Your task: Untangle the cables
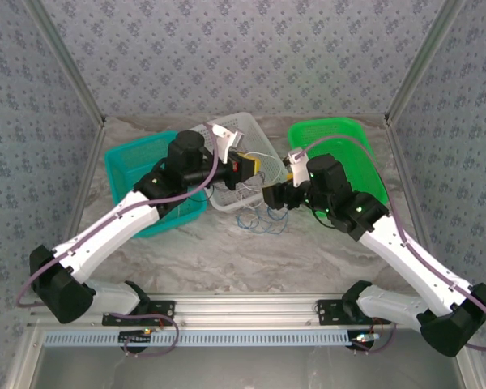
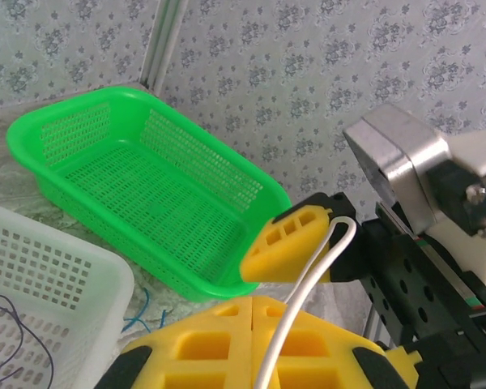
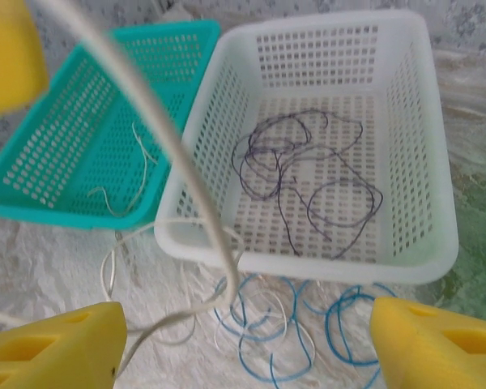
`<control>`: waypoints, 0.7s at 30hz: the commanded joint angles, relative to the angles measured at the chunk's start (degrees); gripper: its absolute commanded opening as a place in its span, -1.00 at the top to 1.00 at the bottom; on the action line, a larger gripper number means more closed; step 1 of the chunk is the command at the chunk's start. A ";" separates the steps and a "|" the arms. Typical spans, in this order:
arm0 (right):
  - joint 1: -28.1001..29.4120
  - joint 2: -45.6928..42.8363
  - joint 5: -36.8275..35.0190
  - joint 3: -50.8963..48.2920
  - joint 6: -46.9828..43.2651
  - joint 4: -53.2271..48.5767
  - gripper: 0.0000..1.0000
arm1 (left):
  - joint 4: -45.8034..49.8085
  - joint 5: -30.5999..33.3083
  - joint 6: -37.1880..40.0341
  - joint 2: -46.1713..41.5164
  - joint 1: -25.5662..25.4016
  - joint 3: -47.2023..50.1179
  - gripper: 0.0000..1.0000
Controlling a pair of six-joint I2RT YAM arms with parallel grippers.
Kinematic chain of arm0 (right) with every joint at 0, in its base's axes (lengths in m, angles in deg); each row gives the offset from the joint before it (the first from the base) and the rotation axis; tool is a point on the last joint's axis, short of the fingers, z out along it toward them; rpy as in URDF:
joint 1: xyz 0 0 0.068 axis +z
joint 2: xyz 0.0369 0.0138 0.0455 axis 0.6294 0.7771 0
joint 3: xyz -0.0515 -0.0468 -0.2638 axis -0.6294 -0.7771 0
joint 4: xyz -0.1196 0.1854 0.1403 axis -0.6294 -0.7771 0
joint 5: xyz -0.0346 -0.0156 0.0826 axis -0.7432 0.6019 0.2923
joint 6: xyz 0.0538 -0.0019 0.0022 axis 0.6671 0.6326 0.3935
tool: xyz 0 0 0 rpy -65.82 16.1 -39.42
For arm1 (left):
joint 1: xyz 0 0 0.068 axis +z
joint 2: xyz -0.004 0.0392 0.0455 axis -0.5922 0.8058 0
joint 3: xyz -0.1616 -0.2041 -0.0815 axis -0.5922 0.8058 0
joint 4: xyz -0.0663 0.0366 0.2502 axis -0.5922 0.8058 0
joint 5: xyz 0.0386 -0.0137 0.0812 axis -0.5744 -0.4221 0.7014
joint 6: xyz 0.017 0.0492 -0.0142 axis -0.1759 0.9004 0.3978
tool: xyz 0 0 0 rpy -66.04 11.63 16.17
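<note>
the top view takes in both arms, the bench (image 1: pixel 227 251) and three baskets in a row across it: a teal basket (image 1: pixel 113 174) on the left, a white basket (image 1: pixel 227 204) in the middle and a green basket (image 1: pixel 324 126) on the right. the left claw (image 1: pixel 247 164) hangs over the right side of the white basket, and the right claw (image 1: pixel 287 172) sits just to its right. that view is too coarse to show the grip.

the left wrist view does show it. the left claw's two yellow fingers (image 2: pixel 202 340) are pressed together, pinching a pale cable (image 2: pixel 308 284). the cable rises out of the seam between them and bends over a finger (image 2: pixel 296 243) of the right claw just beyond.

the right wrist view shows the right claw spread wide, one finger at each lower corner. the same pale cable runs down from the far left into the gap between them, and neither finger closes on it.

this view also lays out the rest:
- one dark purple cable (image 3: pixel 277 174) lies looped on the floor of the white basket.
- blue cable (image 3: pixel 332 312) is coiled on the bench just near that basket, right ahead of the spread claw.
- slack pale loops (image 3: pixel 113 259) are mixed in on the left of the blue coils.
- one thin pale strand (image 3: pixel 138 158) lies inside the teal basket.

whether the blue coils are one cable or more i cannot tell.
</note>
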 commanded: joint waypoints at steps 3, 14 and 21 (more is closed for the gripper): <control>-0.46 -0.69 -2.34 -1.59 3.90 6.57 -0.62 | -0.62 0.48 -1.00 0.09 -0.99 -1.90 1.00; -0.47 9.74 -4.52 -4.83 8.12 3.47 -0.42 | -3.61 2.84 -0.64 -1.85 -1.41 -4.46 1.00; -0.53 10.54 -8.62 -9.72 9.50 -0.05 -0.32 | -1.90 5.11 2.41 -3.78 -1.37 -6.89 1.00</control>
